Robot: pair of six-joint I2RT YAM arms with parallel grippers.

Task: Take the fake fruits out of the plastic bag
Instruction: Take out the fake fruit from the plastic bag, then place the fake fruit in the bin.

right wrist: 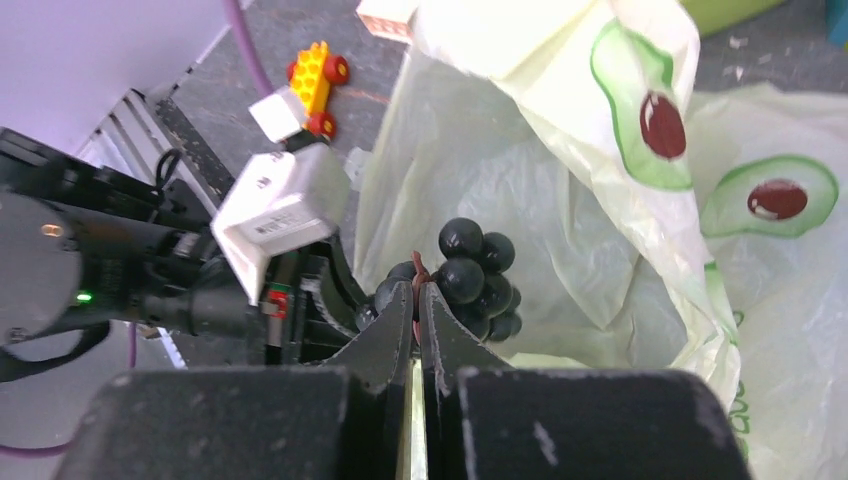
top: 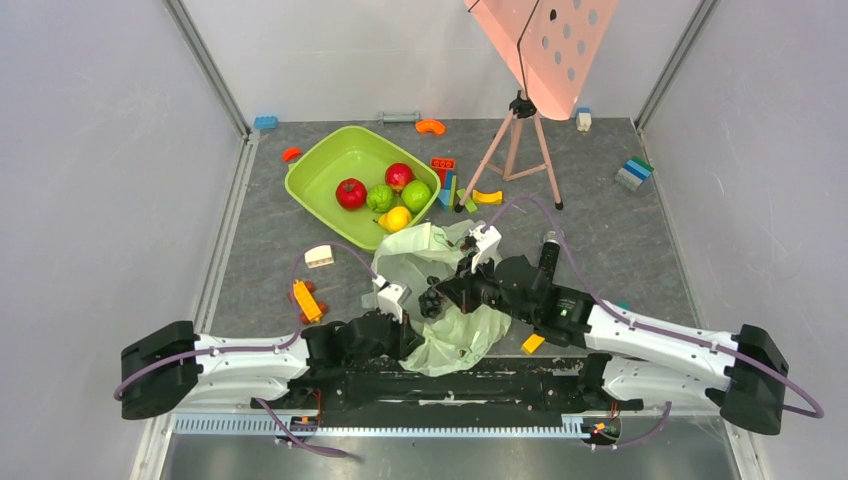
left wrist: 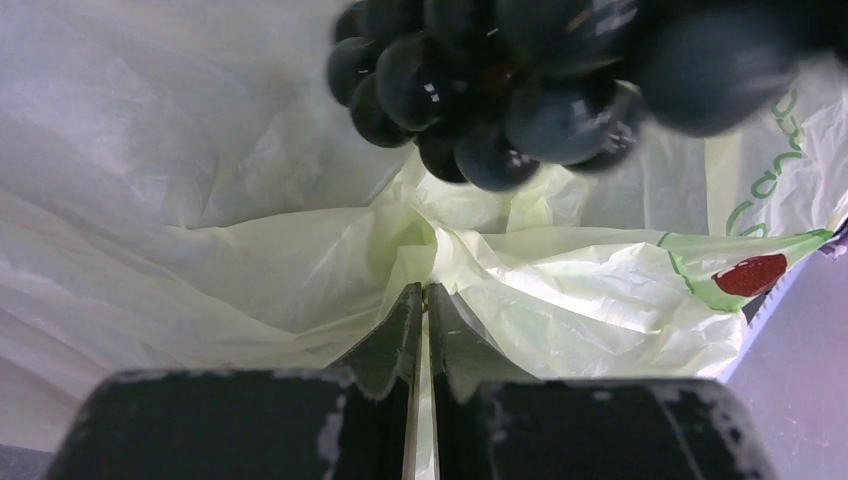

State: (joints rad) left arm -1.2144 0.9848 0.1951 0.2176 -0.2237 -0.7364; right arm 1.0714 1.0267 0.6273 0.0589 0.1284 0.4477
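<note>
Currently partway, by judgement: grapes (right wrist: 470, 280) hang over the open bag (right wrist: 600, 260), centre of the right wrist frame, not yet set on the surface (top: 620, 230). Stem clenched between the right jaws, bunch just beyond their tips; left jaws clenched on a bag fold; anything left inside is hidden.

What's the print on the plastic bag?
Green avocado-half prints with dark red pits, on the pale-green plastic bag; clearest in the right wrist view.

One plastic bag (top: 455, 335), one grape bunch (right wrist: 470, 278)
</note>
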